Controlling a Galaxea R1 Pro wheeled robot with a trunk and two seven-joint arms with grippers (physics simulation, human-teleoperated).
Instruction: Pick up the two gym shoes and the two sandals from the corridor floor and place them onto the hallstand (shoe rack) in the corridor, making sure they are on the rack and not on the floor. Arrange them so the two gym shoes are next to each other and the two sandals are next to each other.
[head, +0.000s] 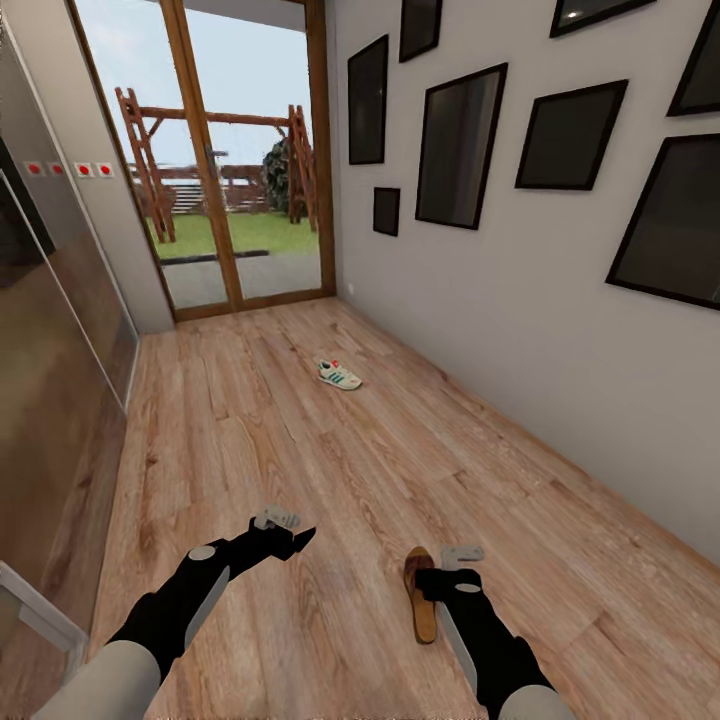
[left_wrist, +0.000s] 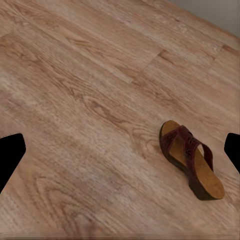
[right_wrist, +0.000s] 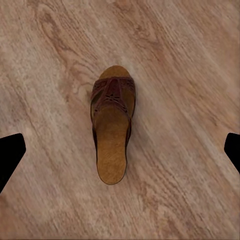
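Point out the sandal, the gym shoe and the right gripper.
sandal (right_wrist: 111, 132), right wrist view, tan footbed.
gym shoe (head: 339, 375), head view, white upper.
right gripper (head: 461, 553), head view, between its fingertips.

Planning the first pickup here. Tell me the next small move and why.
Probably lower the right gripper straight down onto the sandal. The right wrist view shows the sandal lying flat on the floor, centred between the open fingers and not yet touched. The gym shoe lies much farther off.
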